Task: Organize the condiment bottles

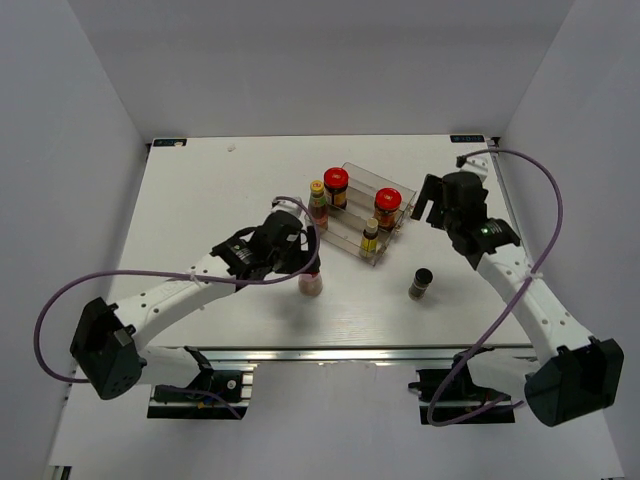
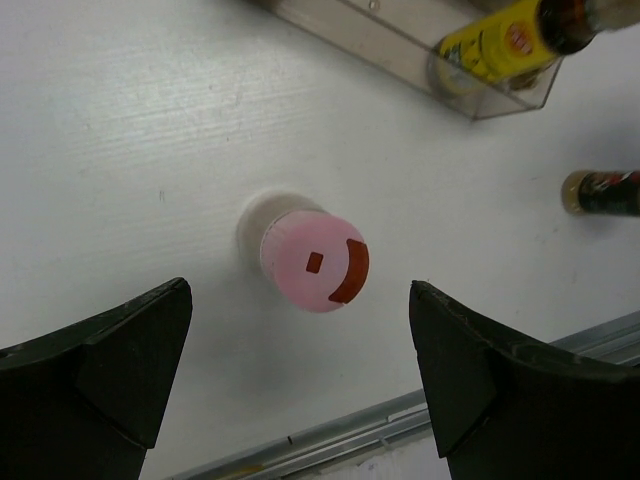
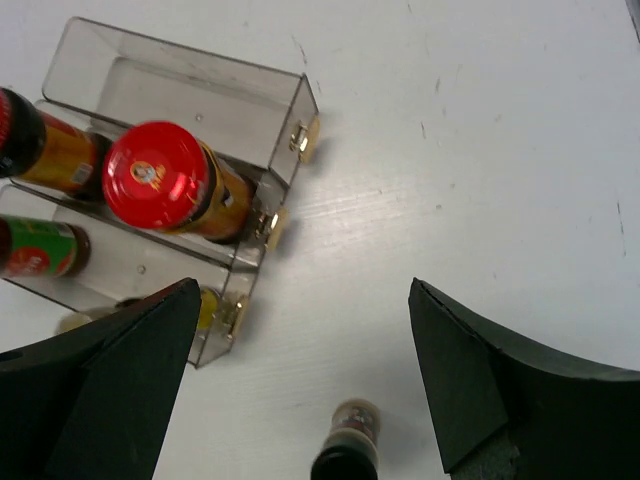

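Observation:
A pink-capped shaker (image 1: 311, 283) stands on the white table in front of the clear stepped rack (image 1: 352, 232). My left gripper (image 1: 304, 262) hovers just above and behind it, open and empty. In the left wrist view the shaker (image 2: 314, 262) sits just ahead of the gap between the open jaws of that gripper (image 2: 298, 305). Two red-lidded jars (image 1: 336, 181) (image 1: 388, 203) and two yellow-capped bottles (image 1: 317, 200) (image 1: 370, 236) stand in the rack. A black-capped bottle (image 1: 421, 283) stands on the table at the right. My right gripper (image 1: 428, 206) is open and empty beside the rack's right end, with that bottle (image 3: 350, 452) below the gap between its jaws (image 3: 300, 305).
The rack (image 3: 200, 90) has gold hinges on its right end. The table's front aluminium rail (image 2: 400, 420) runs close below the shaker. White walls enclose the table on the left, back and right.

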You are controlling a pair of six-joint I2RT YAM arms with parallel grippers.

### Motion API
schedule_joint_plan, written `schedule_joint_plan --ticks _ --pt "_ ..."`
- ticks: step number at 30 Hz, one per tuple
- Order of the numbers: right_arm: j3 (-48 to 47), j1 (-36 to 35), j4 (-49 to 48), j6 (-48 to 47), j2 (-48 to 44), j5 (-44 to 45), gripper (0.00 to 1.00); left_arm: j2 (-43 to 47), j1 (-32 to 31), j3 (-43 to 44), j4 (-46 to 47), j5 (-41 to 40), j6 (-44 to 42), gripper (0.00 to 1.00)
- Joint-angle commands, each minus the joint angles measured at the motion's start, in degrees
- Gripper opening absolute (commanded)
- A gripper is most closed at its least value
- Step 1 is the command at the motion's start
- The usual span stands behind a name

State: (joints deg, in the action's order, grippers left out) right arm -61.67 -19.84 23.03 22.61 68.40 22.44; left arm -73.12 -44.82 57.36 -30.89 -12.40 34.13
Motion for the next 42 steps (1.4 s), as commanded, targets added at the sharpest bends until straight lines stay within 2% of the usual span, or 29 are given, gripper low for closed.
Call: schedule_joint_plan --ticks 1,9,17,21,25,28,33,38,42 --pt "4.2 0.1 0.5 2.6 -5.0 2.5 0.89 -2.3 -2.5 -0.2 -0.6 -1.3 0.8 0.98" --pt "9.9 0.1 3.4 2.9 -13.3 3.8 0.89 -8.3 -4.0 0.5 -0.6 -1.9 -0.4 0.98" --pt "11.8 0.1 4.1 2.3 -16.5 3.6 0.89 -10.6 -4.0 0.9 1.7 -1.3 -2.2 0.88" --pt "12.3 0.1 4.7 1.9 -17.2 4.6 0.89 -13.3 -4.0 2.8 0.7 -0.9 -2.8 0.75" --pt "13.2 0.1 4.7 2.1 -18.2 6.0 0.89 -14.0 -4.0 3.8 -0.3 -1.0 -2.9 0.51" --pt "13.3 0.1 4.6 2.0 -18.1 6.3 0.89 -13.8 -4.0 5.0 -1.7 -1.6 -3.2 0.39" --pt "13.4 0.1 4.7 2.0 -18.1 6.4 0.89 -12.5 -4.0 5.7 -2.2 -1.7 -3.0 0.28" --pt "13.9 0.1 3.7 1.6 -18.1 6.1 0.89 -11.2 -4.0 14.0 -3.8 -6.4 -4.5 0.24" --pt "14.0 0.1 3.0 1.1 -17.9 6.7 0.89 -10.5 -4.0 22.7 -0.8 -7.2 -11.2 0.23"
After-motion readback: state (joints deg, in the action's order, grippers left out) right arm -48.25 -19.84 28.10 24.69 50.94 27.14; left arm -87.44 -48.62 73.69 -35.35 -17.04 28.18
